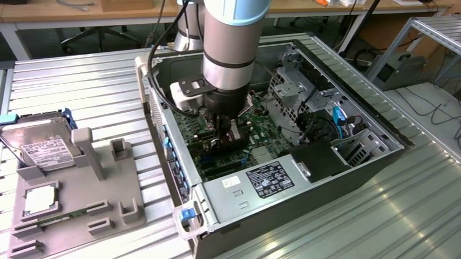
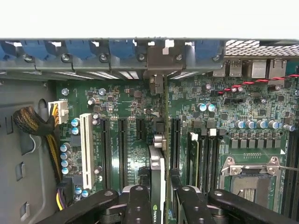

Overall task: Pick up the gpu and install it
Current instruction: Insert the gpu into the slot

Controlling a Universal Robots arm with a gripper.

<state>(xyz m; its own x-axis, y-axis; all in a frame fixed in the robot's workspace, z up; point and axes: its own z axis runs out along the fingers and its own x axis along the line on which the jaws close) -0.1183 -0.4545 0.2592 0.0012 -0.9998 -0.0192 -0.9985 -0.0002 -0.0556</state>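
Wrist view: the gripper [image 2: 159,205] looks straight down onto the motherboard [image 2: 135,140] with the gpu [image 2: 159,172] held edge-on between its two black fingers [image 2: 138,205], jaws clamped on the card's upper edge. The card stands upright over a dark expansion slot [image 2: 161,128], one of a row of parallel slots to the side of the long white slot [image 2: 85,149]. Its silver bracket end points toward the rear wall of the case, where blue slot clips [image 2: 121,49] line the bracket openings. The empty CPU socket [image 2: 252,172] lies well apart, beyond the memory slots.

Exterior view: the arm reaches down into the open computer case [image 1: 360,97], the gripper [image 1: 229,132] low over the board. Outside the case, a grey parts tray [image 1: 115,189] carries a silver hard drive [image 1: 43,143] and a small square CPU chip [image 1: 40,198].

Judgement on the step in hand: insertion appears under way or close to it; whether the edge connector has seated cannot be told. A good seating keeps the card vertical and parallel to the slot, aligns the bracket with its rear opening, and presses straight down evenly, without rocking toward neighbouring slots
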